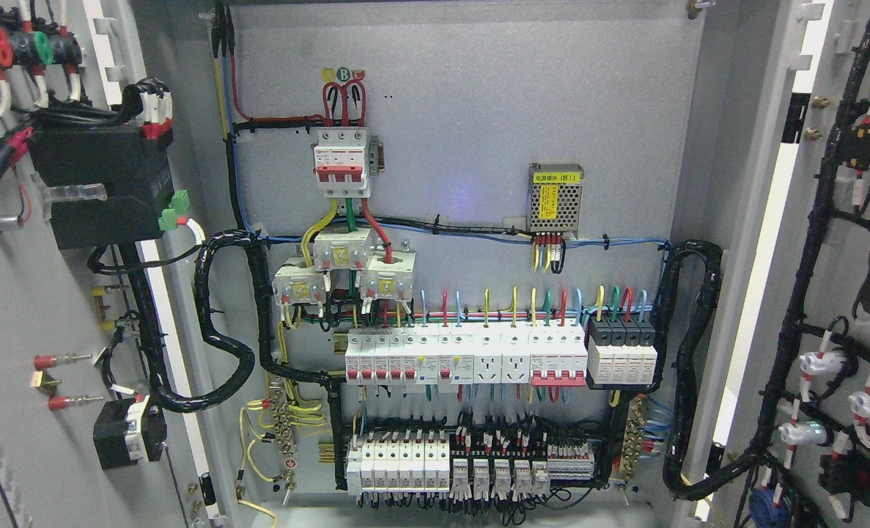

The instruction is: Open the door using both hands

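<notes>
Head view: both cabinet doors swung open.

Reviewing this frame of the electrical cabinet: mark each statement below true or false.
1. Both cabinet doors stand open, the left door and the right door swung aside. True.
2. A robot hand grips the right door's edge. False: no robot hand is in view.
3. The power supply with the yellow label is mounted at the upper right of the back panel. True.
4. The three-pole main breaker sits at the bottom of the panel. False: it sits near the top, left of centre.
5. The black surge protector block is at the left end of the middle breaker row. False: it is at the right end.
</notes>
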Robot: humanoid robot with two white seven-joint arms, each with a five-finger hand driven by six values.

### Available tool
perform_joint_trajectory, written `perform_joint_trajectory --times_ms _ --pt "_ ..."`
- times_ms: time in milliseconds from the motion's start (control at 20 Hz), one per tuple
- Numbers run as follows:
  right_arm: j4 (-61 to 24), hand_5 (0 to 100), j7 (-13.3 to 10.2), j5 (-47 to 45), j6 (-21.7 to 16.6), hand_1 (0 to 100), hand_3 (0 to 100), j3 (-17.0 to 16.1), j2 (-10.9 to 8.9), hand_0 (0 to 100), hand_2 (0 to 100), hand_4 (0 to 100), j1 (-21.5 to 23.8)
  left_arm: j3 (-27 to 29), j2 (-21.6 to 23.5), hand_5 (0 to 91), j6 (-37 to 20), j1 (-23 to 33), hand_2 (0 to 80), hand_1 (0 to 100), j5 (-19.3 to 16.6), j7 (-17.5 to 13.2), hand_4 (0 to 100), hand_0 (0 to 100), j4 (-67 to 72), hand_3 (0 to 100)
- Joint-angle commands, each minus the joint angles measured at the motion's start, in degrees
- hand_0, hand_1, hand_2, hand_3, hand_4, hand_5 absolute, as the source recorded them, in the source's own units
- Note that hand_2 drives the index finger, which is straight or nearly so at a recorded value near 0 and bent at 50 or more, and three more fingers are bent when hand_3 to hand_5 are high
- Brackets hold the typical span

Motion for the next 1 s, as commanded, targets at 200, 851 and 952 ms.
perform_joint_trajectory --times_ms 200,851,952 --pt "-5.9 0 -0.3 0.9 -1.7 0 0 -7.0 -6.78 11 0 0 2.4 4.0 5.6 0.0 -11.7 -4.1 0.0 0 0.1 2.5 3 0 -9.3 0" --pt "-11.0 0 -0.3 0.9 -5.0 0 0 -9.2 -7.83 11 0 0 4.5 5.8 7.6 0.0 -19.7 -9.6 0.0 0 3.8 4.3 3 0 -12.2 0" --pt "-11.0 0 -0.3 0.7 -5.3 0 0 -9.4 -8.18 11 0 0 4.4 5.6 7.7 0.0 -21.7 -9.7 0.0 0 3.9 4.5 3 0 -12.4 0"
